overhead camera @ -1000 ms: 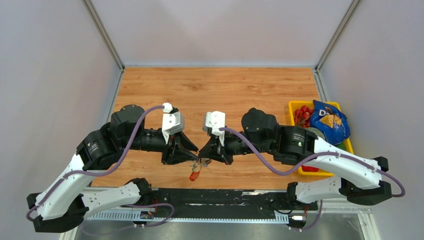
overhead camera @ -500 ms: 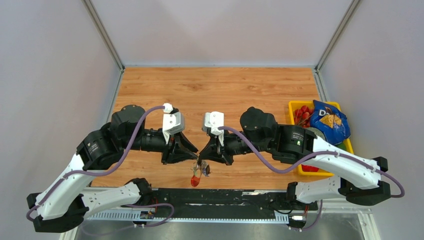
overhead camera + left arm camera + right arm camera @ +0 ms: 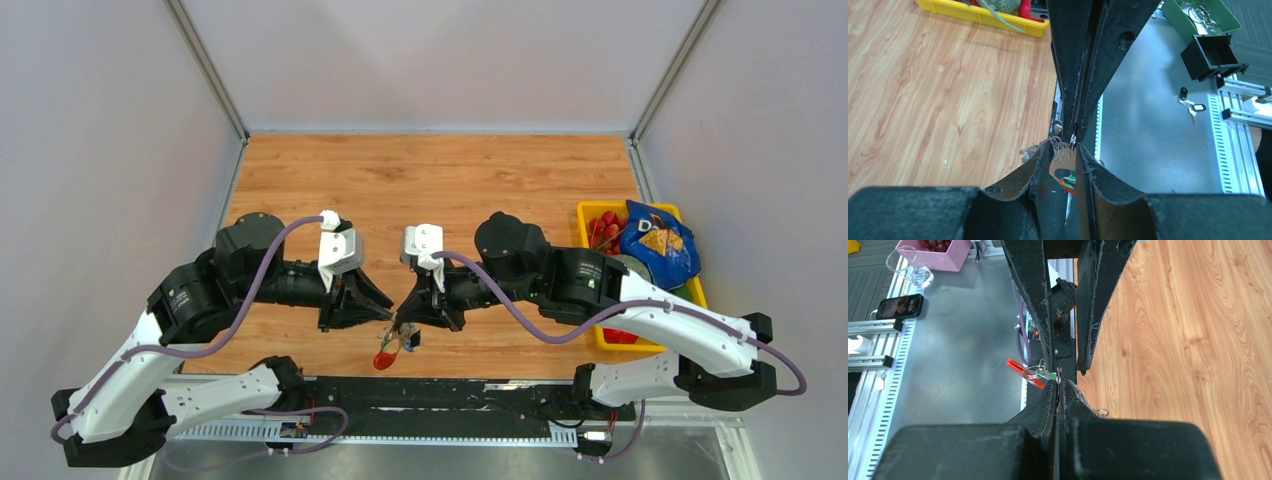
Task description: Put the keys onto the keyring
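The keyring (image 3: 385, 355) is a bunch with a red tag, hanging over the table's near edge between both arms. My right gripper (image 3: 402, 322) is shut, and a thin silver wire of the bunch shows pinched at its tip (image 3: 1058, 383). The red tag (image 3: 1024, 372) and wire rings (image 3: 1035, 371) hang just past it. My left gripper (image 3: 1064, 148) faces it tip to tip, jaws a narrow gap apart, with ring coils (image 3: 1060, 148) between the fingertips and the red tag (image 3: 1068, 183) seen through the gap. A small dark piece (image 3: 412, 341), perhaps the key, hangs beside the tag; how it is attached is unclear.
A yellow bin (image 3: 589, 212) with a blue snack bag (image 3: 655, 243) stands at the table's right. On the metal bench below the near edge lie spare keys (image 3: 1189, 102), a green tray (image 3: 1226, 19), a black box (image 3: 1213, 52), a phone (image 3: 899, 305) and a pink box (image 3: 937, 251).
Both grippers have shifted slightly left. The hanging bunch has swung lower and the dark piece now shows beside the tag. The left jaws have narrowed.
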### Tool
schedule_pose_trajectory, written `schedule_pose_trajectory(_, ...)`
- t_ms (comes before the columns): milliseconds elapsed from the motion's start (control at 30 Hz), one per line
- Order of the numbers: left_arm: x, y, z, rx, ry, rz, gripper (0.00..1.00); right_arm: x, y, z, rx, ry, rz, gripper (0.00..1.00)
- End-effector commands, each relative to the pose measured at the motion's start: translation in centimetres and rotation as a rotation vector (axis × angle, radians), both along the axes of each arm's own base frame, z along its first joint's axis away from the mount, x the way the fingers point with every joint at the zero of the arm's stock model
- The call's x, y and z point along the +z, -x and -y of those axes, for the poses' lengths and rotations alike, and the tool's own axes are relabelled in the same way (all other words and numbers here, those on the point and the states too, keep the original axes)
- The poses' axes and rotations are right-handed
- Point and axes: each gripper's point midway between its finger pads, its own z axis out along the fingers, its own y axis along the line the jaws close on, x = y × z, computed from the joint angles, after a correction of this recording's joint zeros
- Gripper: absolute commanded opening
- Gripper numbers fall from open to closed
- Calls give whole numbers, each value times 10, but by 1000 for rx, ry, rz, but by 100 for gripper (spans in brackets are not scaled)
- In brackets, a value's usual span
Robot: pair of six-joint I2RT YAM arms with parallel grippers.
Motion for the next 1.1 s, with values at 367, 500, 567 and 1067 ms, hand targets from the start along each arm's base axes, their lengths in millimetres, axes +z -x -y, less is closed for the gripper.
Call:
schedule_pose_trajectory(367, 5, 10, -3, -50, 39, 35, 31, 36, 2, -8, 24, -95, -2, 0)
schedule_pose_trajectory(500, 4, 7, -3, -36, 37, 39, 32, 37, 4, -8, 35, -97, -5, 0)
schedule_pose_trajectory(567, 5, 7, -3, -34, 38, 41, 32, 37, 3, -9, 35, -97, -5, 0)
schedule_pose_trajectory(1067, 7, 8, -5, -33, 45, 48, 28, 35, 1, -14, 33, -90, -8, 0)
